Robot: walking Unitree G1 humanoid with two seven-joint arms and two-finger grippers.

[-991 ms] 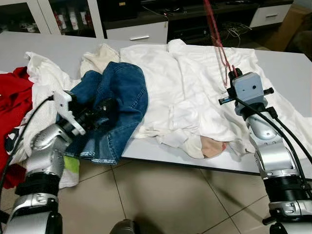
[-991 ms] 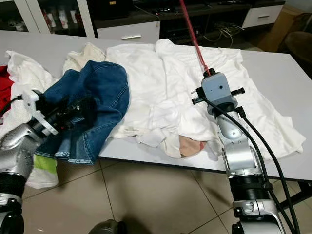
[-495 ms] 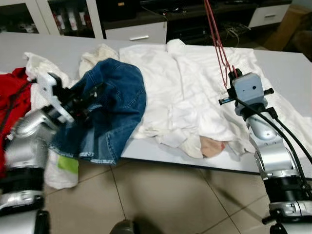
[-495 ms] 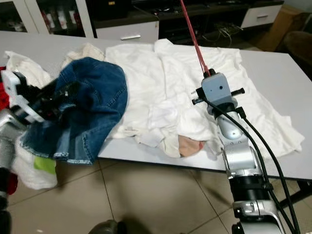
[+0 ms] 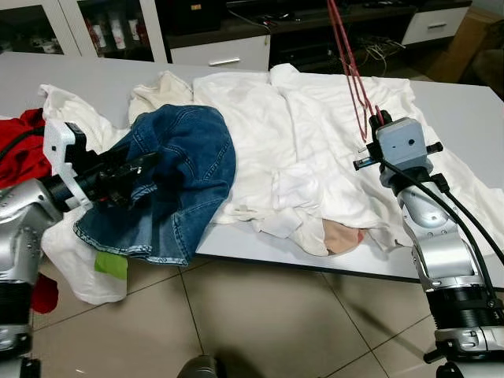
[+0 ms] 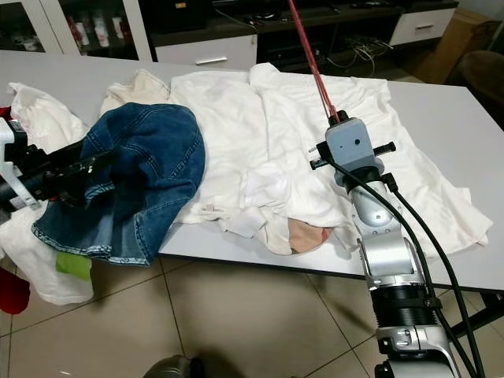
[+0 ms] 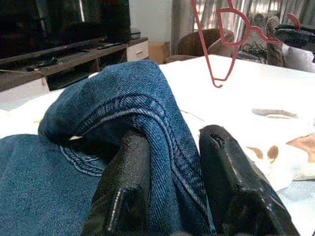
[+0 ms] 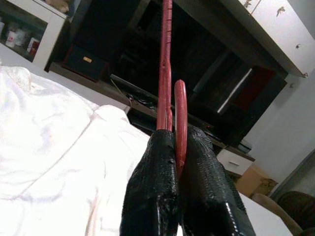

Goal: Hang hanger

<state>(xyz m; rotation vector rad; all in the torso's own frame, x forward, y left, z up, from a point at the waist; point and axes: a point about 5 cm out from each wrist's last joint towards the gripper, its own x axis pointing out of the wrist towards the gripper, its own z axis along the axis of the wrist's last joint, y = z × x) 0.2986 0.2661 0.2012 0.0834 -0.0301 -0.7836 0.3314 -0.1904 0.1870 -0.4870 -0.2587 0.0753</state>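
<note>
Left eye view: a grey rectangular table (image 5: 465, 106) carries a heap of clothes. A crumpled blue denim garment (image 5: 185, 169) lies at the table's near edge, its lower hem hanging over the rim above the tiled floor (image 5: 260, 323). Just beside it spreads a large white cotton garment (image 5: 299, 134), which covers the middle of the table and stops just short of the near edge. A red cloth (image 5: 20, 153) lies at the far left. The left gripper (image 5: 130, 175) reaches in from the left and is clamped on a fold of the denim near the table's corner. The right gripper (image 5: 376, 120) stands upright over the white garment, pinching the thin red wire hanger (image 5: 346, 55), which rises above it toward the top of the frame. Bare table surface lies to the right of the right arm, and open floor lies before the table.

Right eye view: the same layout; a dark low cabinet (image 6: 260, 24) stands behind the table.

Left wrist view: the two black fingers (image 7: 128, 191) squeeze a thick denim fold between them; the hanger hangs in the air well apart, beyond the fold.

Right wrist view: the black fingers (image 8: 152, 196) are closed tight on the hanger's red wire, which runs straight up from them.
</note>
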